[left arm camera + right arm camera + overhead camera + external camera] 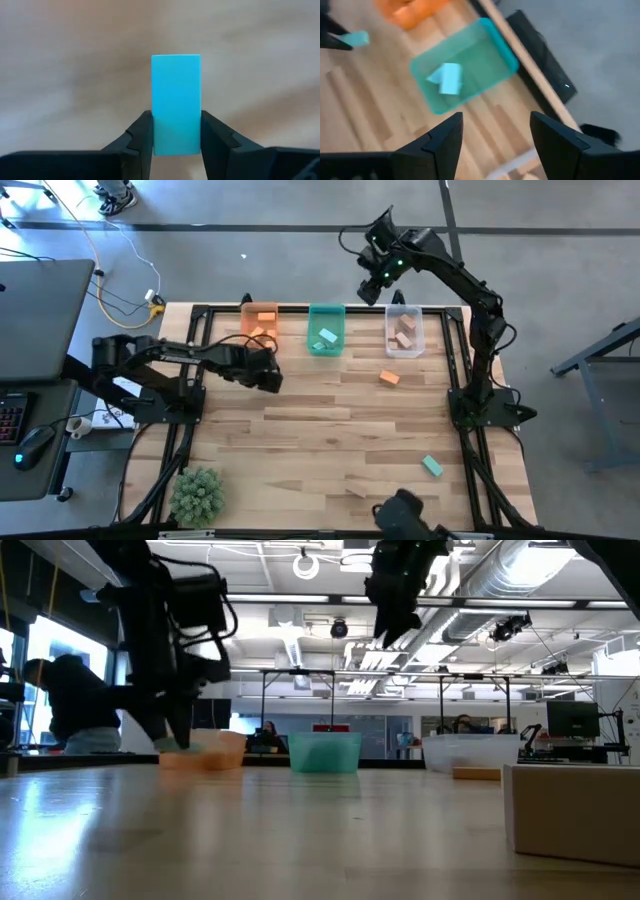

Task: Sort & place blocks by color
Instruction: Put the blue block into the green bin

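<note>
Left gripper (176, 142) is pinched on a teal block (176, 102) just in front of the orange bin, while orange (389, 378), teal (432, 467) and tan (356, 491) blocks are left unsorted.

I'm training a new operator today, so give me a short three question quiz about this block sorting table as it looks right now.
1. True or false: the left tool is shut on a teal block.
2. Multiple choice: the green bin sits (A) left of the orange bin, (B) between the orange bin and the clear bin, (C) by the plant.
3. Fill in: the right tool hangs open between the green bin and the ___ bin.

Key: 1 true; 2 B; 3 clear.
</note>
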You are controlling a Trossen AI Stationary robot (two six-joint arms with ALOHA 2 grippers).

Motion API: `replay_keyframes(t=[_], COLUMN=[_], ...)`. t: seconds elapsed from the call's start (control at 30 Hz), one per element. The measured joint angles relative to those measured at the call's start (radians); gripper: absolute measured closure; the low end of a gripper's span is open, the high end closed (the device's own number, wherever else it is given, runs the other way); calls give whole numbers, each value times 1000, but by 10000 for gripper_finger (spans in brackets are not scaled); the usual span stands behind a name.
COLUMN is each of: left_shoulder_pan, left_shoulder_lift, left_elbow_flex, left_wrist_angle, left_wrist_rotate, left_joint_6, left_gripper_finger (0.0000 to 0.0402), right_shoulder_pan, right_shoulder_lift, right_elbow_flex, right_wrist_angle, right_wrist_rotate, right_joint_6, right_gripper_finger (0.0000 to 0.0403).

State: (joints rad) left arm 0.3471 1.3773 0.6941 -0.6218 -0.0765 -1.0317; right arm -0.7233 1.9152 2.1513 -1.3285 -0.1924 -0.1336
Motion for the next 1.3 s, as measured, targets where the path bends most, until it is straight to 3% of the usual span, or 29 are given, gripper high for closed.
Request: replay_keyframes(t=[0.2,0.43,0.63,0.9,1.1,1.3], left_shoulder_pan=[1,24,69,143,178,207], left_shoulder_lift=[-63,-76,-76,-76,-76,-76], left_elbow_flex=[0,1,2,2,2,3], left_wrist_angle=[137,335,468,613,808,1000], left_wrist_rotate=[122,392,556,816,1021,1147], left_joint_6=[150,315,362,338,214,65], left_gripper_finger=[304,304,304,304,304,304], right_shoulder_pan=[98,227,331,457,531,584], right_shoulder_lift=[0,0,0,0,0,0], right_elbow_flex=[0,0,0,0,0,0], right_wrist_angle=[5,17,45,118,222,304], right_wrist_rotate=[-50,-101,-111,-111,-111,-116], right_joint_6=[-53,-202,-234,-234,-234,-233], right_gripper_finger=[187,187,187,187,187,187])
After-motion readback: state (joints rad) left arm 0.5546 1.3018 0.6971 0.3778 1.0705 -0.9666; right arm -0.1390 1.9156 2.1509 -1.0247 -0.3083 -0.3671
